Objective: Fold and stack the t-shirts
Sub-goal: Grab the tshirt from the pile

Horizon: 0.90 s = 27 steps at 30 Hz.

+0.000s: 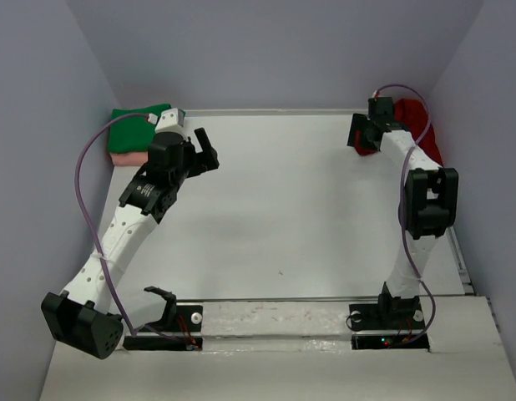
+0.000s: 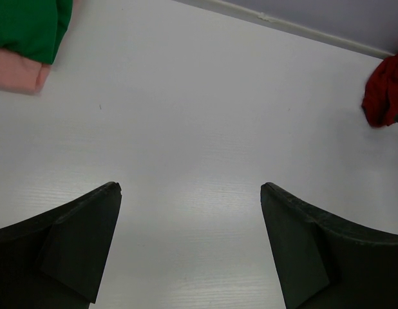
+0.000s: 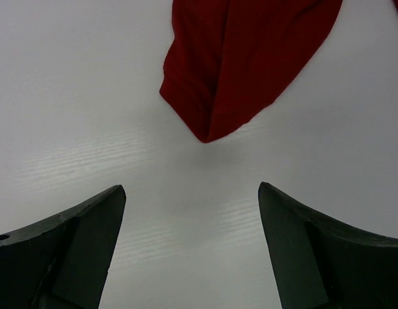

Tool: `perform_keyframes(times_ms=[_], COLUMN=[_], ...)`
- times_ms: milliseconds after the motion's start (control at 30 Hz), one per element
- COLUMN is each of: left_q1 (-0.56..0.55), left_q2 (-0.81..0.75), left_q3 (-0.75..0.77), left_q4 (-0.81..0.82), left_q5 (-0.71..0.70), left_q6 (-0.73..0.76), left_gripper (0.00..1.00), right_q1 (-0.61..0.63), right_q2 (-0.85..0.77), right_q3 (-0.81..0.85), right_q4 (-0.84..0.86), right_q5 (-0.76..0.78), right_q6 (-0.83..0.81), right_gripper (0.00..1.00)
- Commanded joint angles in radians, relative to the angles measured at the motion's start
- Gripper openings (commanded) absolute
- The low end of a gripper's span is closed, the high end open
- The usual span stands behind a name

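Note:
A folded green t-shirt (image 1: 134, 125) lies on a folded pink t-shirt (image 1: 129, 156) at the far left corner; both show in the left wrist view, green (image 2: 28, 26) over pink (image 2: 15, 72). A crumpled red t-shirt (image 1: 421, 127) lies at the far right, partly hidden by the right arm; it also shows in the left wrist view (image 2: 386, 90). My left gripper (image 1: 206, 150) is open and empty, just right of the stack. My right gripper (image 1: 362, 134) is open and empty, with the red t-shirt's edge (image 3: 241, 58) just beyond its fingertips.
The white table (image 1: 283, 217) is bounded by a grey back wall and side walls. A raised rim (image 1: 266, 110) runs along the far edge. The arm bases (image 1: 162, 326) sit on the near edge strip.

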State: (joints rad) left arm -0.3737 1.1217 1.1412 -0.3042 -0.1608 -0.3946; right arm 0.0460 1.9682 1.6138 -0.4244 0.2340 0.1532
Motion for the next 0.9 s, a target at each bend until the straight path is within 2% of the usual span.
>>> perform_keyframes(times_ms=[0, 133, 333, 633, 867], left_q1=[-0.005, -0.005, -0.005, -0.005, -0.005], left_q2=[0.003, 0.003, 0.01, 0.001, 0.006], left_q3=[0.031, 0.023, 0.034, 0.034, 0.029], left_q4=[0.024, 0.034, 0.031, 0.031, 0.033], left_q5=[0.003, 0.004, 0.007, 0.009, 0.007], left_q6=[0.025, 0.028, 0.034, 0.039, 0.037], left_gripper=[0.99, 0.99, 0.99, 0.99, 0.99], right_q1=[-0.044, -0.044, -0.044, -0.055, -0.074], right_q2=[0.084, 0.17, 0.192, 0.242, 0.253], right_q3=[0.19, 0.285, 0.299, 0.25, 0.213], right_q4=[-0.017, -0.069, -0.076, -0.077, -0.056], right_q5=[-0.076, -0.064, -0.036, 0.016, 0.028], right_q6=[-0.023, -0.04, -0.041, -0.004, -0.009], right_gripper=[0.88, 0.88, 0.86, 0.81, 0.71])
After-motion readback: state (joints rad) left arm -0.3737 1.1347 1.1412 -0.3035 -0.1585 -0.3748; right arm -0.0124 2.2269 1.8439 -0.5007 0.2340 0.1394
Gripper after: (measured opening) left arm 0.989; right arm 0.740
